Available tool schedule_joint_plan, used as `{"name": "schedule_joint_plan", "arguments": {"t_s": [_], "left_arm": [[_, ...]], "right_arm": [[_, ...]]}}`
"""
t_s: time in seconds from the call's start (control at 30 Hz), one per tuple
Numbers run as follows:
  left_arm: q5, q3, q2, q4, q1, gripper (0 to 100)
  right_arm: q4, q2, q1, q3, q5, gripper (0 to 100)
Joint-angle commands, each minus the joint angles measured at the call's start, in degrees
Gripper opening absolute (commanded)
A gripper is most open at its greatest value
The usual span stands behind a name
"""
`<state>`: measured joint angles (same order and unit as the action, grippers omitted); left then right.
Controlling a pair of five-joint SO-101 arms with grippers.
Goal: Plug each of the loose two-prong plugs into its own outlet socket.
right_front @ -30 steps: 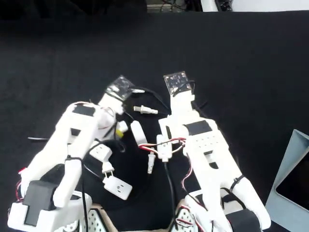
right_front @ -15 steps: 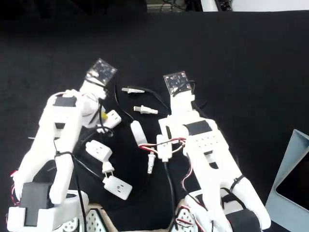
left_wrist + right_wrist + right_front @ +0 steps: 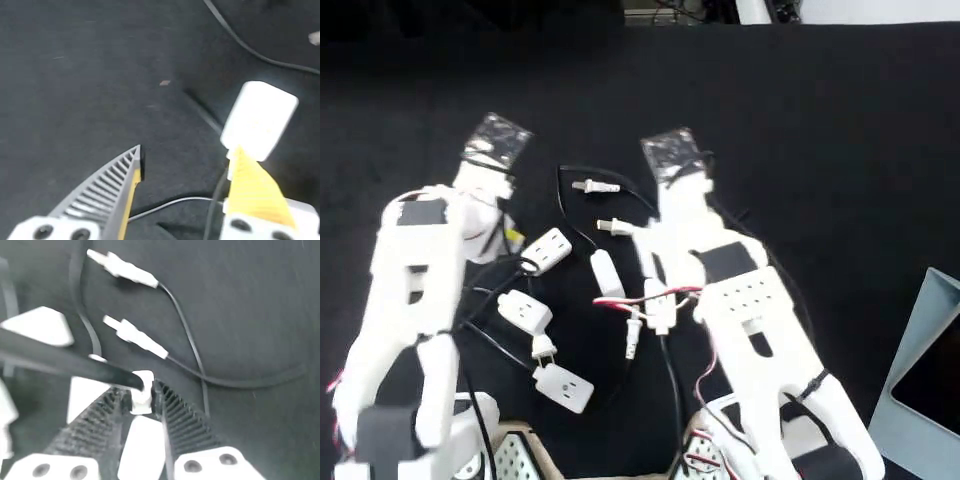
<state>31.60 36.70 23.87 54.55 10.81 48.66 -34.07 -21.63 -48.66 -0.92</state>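
Observation:
Two loose white plugs lie on the black cloth between the arms, also visible as the farther plug and the nearer plug. My right gripper is shut on a white plug body, whose lower part sits between the dark fingers. My left gripper stands wide open over bare cloth. A white outlet socket lies just beyond its yellow finger, outside the jaws. That socket rests beside the left arm.
Two more white sockets lie near the front, with a small plug between them. Another plug lies by the right arm. Black cords loop among them. A grey-blue box stands at the right edge.
The left arm has swung left and away from the middle, leaving the socket on the cloth. The right arm has shifted slightly left; the white plug body has moved with it.

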Motion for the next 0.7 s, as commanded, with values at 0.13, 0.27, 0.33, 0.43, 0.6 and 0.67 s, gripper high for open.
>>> {"name": "schedule_joint_plan", "arguments": {"t_s": [0.13, 0.27, 0.33, 0.43, 0.6, 0.67], "left_arm": [[-8.4, 3.6, 10.2, 0.6, 9.6, 28], [-12.4, 7.3, 10.4, 0.2, 13.2, 28], [-13.8, 10.3, 9.8, -2.8, 14.1, 28], [-16.5, 14.5, 9.5, -8.5, 15.5, 28], [-20.3, 21.2, 9.5, -17.6, 16.1, 28], [-21.6, 23.2, 9.5, -19.9, 16.0, 28]], "right_arm": [[-5.8, 1.6, -9.8, 6.9, 0.4, 1.2], [-13.9, 7.7, -12.7, 5.9, 0.1, 1.2], [-18.0, 10.9, -13.7, 5.6, 0.0, 1.2], [-22.9, 15.3, -14.8, 5.5, 0.0, 1.2], [-27.5, 21.1, -15.2, 5.7, 0.2, 1.2], [-28.3, 22.4, -15.2, 5.7, 0.3, 1.2]]}}
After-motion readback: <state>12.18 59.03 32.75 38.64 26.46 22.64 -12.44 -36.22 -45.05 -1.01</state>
